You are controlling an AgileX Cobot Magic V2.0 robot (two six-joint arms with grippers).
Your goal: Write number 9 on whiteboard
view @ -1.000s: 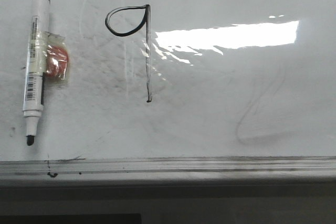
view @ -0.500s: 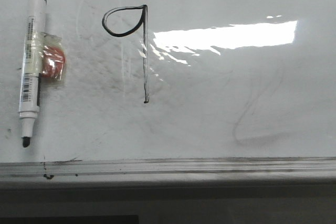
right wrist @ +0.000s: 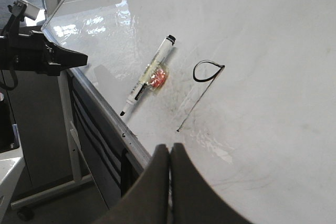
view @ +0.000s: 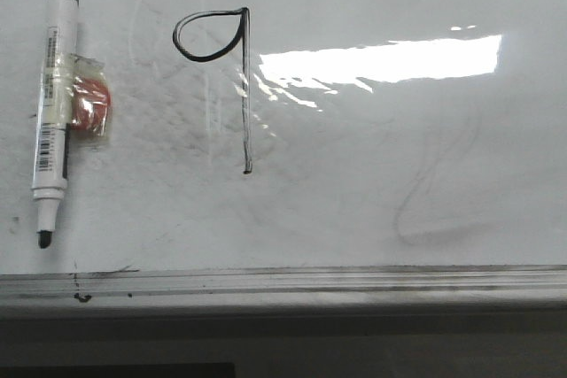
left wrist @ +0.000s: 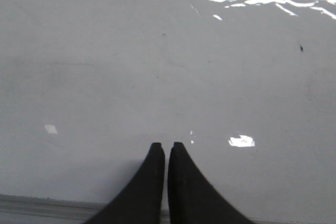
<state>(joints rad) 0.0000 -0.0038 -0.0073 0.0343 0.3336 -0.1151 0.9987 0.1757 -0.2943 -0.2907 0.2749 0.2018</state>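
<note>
The number 9 [view: 245, 86] is drawn in thin black line on the whiteboard [view: 354, 183], a teardrop loop joined to a long straight stem. It also shows in the right wrist view [right wrist: 201, 98]. A white uncapped marker [view: 55, 112] lies on the board left of the figure, tip toward the ledge [view: 283, 282]. My left gripper [left wrist: 164, 145] is shut and empty over bare board [left wrist: 131, 66] just past the ledge [left wrist: 42, 205]. My right gripper [right wrist: 169, 148] is shut and empty, back from the board's edge, with the marker [right wrist: 147, 77] ahead of it. Neither gripper shows in the front view.
An orange-red piece in clear tape [view: 91, 105] is stuck to the marker's side. A faint grey erased squiggle [view: 434, 192] lies right of the figure, below a bright glare patch [view: 381, 59]. The left arm [right wrist: 42, 56] reaches in beside the board's stand.
The whole front picture shifted a few pixels left between one second and half a second ago. Nothing has moved since; the marker and the figure stay as they were.
</note>
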